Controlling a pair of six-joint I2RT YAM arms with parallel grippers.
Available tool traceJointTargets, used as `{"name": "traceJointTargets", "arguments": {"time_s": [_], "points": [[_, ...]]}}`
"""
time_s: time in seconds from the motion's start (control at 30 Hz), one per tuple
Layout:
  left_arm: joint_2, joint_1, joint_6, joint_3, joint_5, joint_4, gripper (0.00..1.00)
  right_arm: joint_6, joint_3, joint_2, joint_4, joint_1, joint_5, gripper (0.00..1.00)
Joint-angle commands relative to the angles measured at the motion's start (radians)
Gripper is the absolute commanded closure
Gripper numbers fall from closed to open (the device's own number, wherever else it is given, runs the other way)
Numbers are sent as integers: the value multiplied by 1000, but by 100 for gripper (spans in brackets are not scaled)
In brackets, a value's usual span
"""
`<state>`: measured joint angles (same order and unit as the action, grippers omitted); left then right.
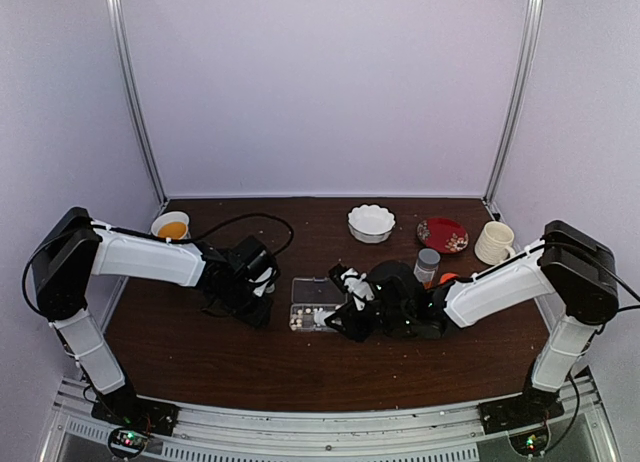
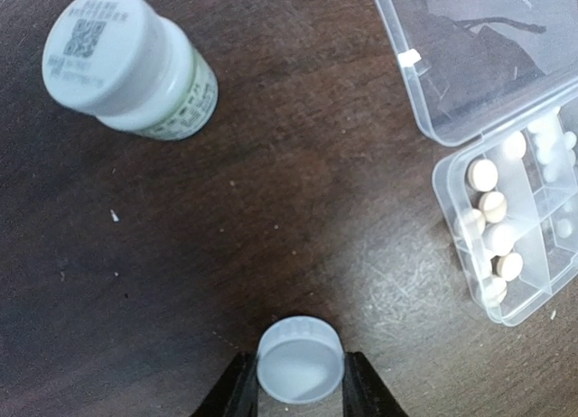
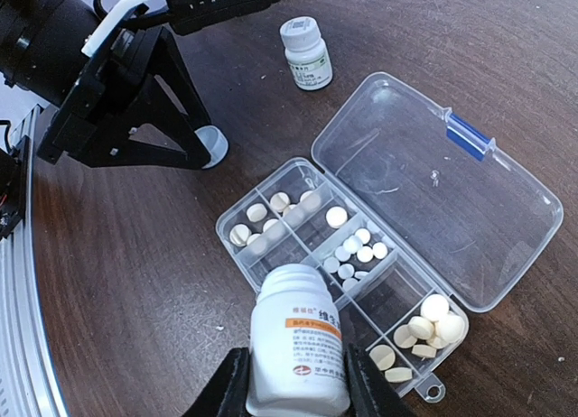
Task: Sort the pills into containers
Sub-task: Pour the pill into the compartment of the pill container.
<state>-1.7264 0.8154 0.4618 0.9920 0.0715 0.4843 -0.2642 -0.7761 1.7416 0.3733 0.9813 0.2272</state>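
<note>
Though unclear from above, left jaws clamp cap (image 2: 300, 359), right jaws clamp bottle (image 3: 299, 340).

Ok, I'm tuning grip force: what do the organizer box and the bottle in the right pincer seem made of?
Organizer box: clear glossy plastic, probably; the table shows through it. Bottle: opaque white plastic, likely; smooth, with a printed label.

We count one clear pill organizer (image 3: 424, 191); its pills (image 3: 271, 220) lie in three clusters, too crowded for us to tally singly. White pill bottle (image 3: 305, 51): two, counting a second bottle (image 3: 298, 345). Loose white cap (image 2: 300, 358): one. Farther back we note one grey-capped bottle (image 1: 427, 262), one white scalloped bowl (image 1: 371, 222), one red plate (image 1: 442, 234), one cream mug (image 1: 495, 242), one cup of orange liquid (image 1: 171, 225).
</note>
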Motion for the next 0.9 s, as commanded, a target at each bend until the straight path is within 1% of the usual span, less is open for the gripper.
{"name": "traceJointTargets", "arguments": {"time_s": [0.0,0.03,0.1,0.13,0.17,0.2,0.23,0.3,0.33,0.37,0.4,0.43,0.53,0.6,0.63,0.73,0.83,0.87], "points": [[-16,5,-9,28,11,4,66,-9,14,-5,57,5,-9,99],[-16,5,-8,29,11,4,66,-6,0,-5,43,5,-23,99],[-17,5,-8,28,10,4,66,19,-50,10,-79,8,-50,100],[-17,5,-8,30,10,4,66,28,-42,7,-66,8,-37,100],[-16,5,-8,30,10,4,64,24,-14,-6,-8,7,-28,100],[-16,5,-8,30,10,4,62,12,16,-19,39,7,-33,99],[-15,6,-10,30,9,4,59,7,15,-24,34,7,-45,99],[-13,5,-8,28,9,4,49,26,-35,-7,-68,8,-52,100],[-14,5,-9,28,11,4,47,31,-37,-10,-66,8,-38,100],[-14,5,-9,28,11,4,46,21,-9,-20,-13,8,-21,100],[-15,5,-9,29,12,4,46,5,21,-30,45,8,-21,100],[-15,6,-9,29,13,5,46,0,28,-32,59,8,-31,99],[-17,6,-8,28,14,5,46,25,-34,-3,-60,8,-36,100],[-21,6,-8,31,14,5,47,6,17,-19,48,8,-11,100],[-22,5,-8,31,13,5,47,-6,28,-25,63,8,-18,100],[-22,6,-6,30,14,4,48,19,-30,-10,-56,8,-36,100],[-25,5,-6,33,12,5,49,1,31,-34,59,8,-26,100],[-24,5,-6,33,11,4,49,0,25,-36,40,8,-43,99]]}}
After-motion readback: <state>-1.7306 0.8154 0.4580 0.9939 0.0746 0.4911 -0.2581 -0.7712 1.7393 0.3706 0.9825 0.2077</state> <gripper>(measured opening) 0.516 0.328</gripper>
